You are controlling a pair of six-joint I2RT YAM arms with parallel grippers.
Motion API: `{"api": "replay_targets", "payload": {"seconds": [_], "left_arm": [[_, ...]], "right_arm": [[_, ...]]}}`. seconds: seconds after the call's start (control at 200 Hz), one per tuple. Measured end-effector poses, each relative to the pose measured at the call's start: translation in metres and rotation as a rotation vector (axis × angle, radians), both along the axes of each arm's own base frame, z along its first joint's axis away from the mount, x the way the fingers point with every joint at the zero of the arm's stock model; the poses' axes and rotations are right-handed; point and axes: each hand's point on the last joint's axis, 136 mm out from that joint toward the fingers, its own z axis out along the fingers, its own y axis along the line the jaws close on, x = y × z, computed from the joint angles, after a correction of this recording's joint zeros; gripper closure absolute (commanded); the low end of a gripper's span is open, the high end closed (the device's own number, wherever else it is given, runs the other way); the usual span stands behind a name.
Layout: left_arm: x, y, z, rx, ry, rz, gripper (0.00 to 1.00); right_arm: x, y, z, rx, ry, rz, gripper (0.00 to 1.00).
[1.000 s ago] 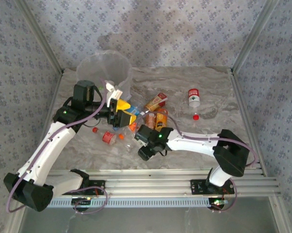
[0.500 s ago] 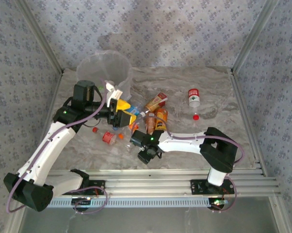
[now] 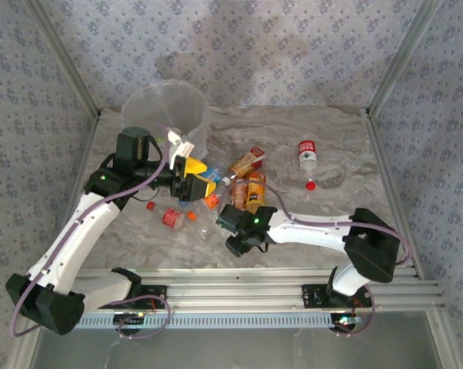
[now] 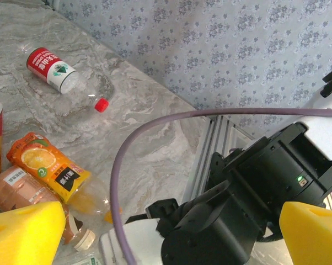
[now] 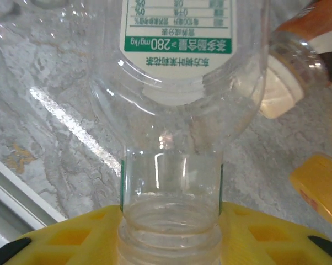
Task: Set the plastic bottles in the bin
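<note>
At 6 o'clock of the bottle heap in the top view, the right gripper (image 3: 230, 224) sits low over the table (image 3: 339, 138). In its wrist view the yellow pads (image 5: 72, 237) press on both sides of the neck of a clear bottle (image 5: 177, 83) with a green-and-white label. This bottle lies on its side, body pointing away from the fingers. We judge the step in hand to be the pick of this bottle.

The left gripper (image 3: 190, 177) has its fingers spread wide with nothing between them. It hovers at 5 o'clock of the bin (image 3: 151, 115), just beside its wall. The bin stands at 11 o'clock of the heap.

Notes for doing the step well:
- The neck looks stiff and the body thin, so we grip on the neck, not lower.
- We lift straight up first. An orange bottle (image 5: 290, 72) with a pale cap lies just beside, at 2 o'clock, and may get dragged.
- The way to the bin passes the left gripper, so we carry high or clear that arm first.
- We release over the middle of the bin, not over its rim.
</note>
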Motion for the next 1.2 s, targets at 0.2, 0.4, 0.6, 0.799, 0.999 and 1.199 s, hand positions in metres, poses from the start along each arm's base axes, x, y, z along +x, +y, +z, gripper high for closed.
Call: {"api": "replay_targets", "payload": {"seconds": [0.2, 0.4, 0.6, 0.799, 0.999, 1.199], "left_arm": [[0.003, -0.003, 0.007, -0.025, 0.002, 0.013, 0.0], [0.005, -0.014, 0.001, 0.007, 0.041, 0.075, 0.0], [0.018, -0.026, -0.012, 0.041, 0.168, 0.227, 0.0], [0.03, -0.036, -0.036, 0.038, 0.35, 0.38, 0.01], [0.045, -0.049, -0.054, 0.016, 0.494, 0.468, 0.0], [0.057, -0.067, -0.065, -0.01, 0.558, 0.484, 0.0]], "right_arm": [[0.01, -0.011, 0.025, 0.092, -0.036, -0.067, 0.58], [0.021, -0.025, 0.048, 0.189, -0.077, -0.139, 0.58], [0.039, -0.041, 0.083, 0.316, -0.134, -0.229, 0.61], [0.053, -0.059, 0.116, 0.429, -0.184, -0.295, 0.63], [0.058, -0.071, 0.138, 0.501, -0.218, -0.324, 0.63], [0.057, -0.071, 0.155, 0.555, -0.226, -0.31, 0.64]]}}
